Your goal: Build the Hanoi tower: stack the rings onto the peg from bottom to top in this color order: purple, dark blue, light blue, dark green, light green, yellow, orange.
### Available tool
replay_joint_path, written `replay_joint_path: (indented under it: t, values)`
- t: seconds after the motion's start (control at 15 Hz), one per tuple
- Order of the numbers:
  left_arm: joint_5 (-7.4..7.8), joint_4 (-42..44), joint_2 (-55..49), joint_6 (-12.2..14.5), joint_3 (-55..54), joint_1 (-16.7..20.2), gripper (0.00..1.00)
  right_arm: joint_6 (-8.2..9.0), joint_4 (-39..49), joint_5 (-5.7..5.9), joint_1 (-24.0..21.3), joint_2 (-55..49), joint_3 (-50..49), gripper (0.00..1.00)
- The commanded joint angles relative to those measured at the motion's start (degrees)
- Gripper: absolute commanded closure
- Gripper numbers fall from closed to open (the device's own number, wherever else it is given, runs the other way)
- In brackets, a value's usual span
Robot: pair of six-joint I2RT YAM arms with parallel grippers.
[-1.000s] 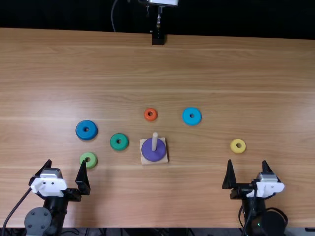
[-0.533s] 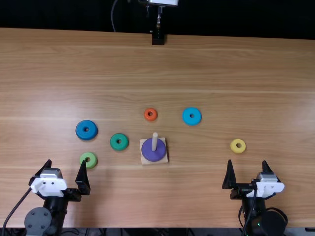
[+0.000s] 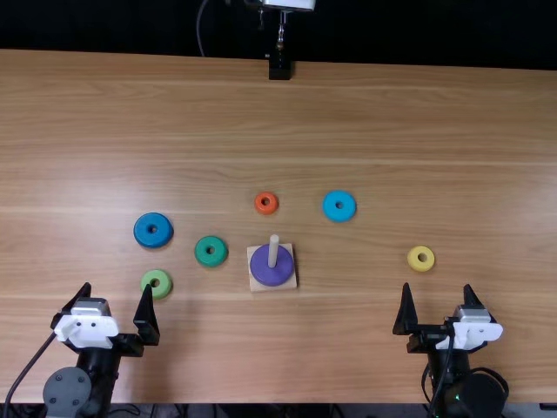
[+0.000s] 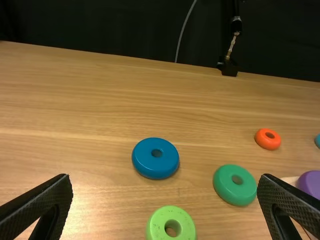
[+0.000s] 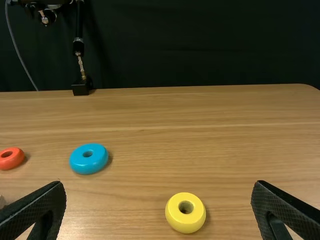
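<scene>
OK, left pincer [image 3: 117, 292] and right pincer [image 3: 437, 289] both spread wide, nothing pinched. Light green [image 3: 164, 286] just ahead of left pincer, dark blue [image 3: 142, 233] farther ahead, dark green [image 3: 211, 261] ahead and to its right. Yellow [image 3: 413, 262] ahead of right pincer, light blue [image 3: 338, 217] farther, off to its left. Purple [image 3: 266, 278] on peg [image 3: 273, 249], between pincers, well apart from both; orange [image 3: 266, 212] beyond it.

1 upright peg [image 3: 273, 251], not blocking, wide gap from it to yellow ring [image 3: 412, 259]
</scene>
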Motion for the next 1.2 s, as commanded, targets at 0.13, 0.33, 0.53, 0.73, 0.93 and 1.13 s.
replay_joint_path:
  t: [0.13, 0.33, 0.53, 0.73, 0.93, 1.13]
  values:
    - [-0.33, -0.51, -0.67, 1.65, -4.05, 0.6, 0.0, -0.29, -0.85, 0.4, -0.41, -0.73, -0.84, 0.0]
    - [-0.65, 5.92, -0.67, 1.54, -4.4, 0.69, 0.0, -0.29, -0.85, 0.4, -0.41, -0.73, -0.84, 0.0]
    - [-0.33, 6.66, -0.67, 1.65, -4.4, 1.57, 0.0, -0.29, -0.85, 0.4, -0.41, -0.73, -0.84, 0.0]
    - [-0.33, 6.55, -0.67, 1.65, -2.38, 0.78, 0.0, -0.29, -0.85, 0.4, -0.41, -0.73, -0.84, 0.0]
    - [-0.33, 6.66, 5.22, 1.54, 7.72, 0.87, 0.0, -0.29, -0.85, 0.4, -0.41, -0.73, -0.84, 0.0]
    - [-0.02, 6.66, 12.25, 1.54, 17.92, 0.87, 0.0, -0.29, -0.85, 0.4, -0.41, -0.73, -0.84, 0.0]
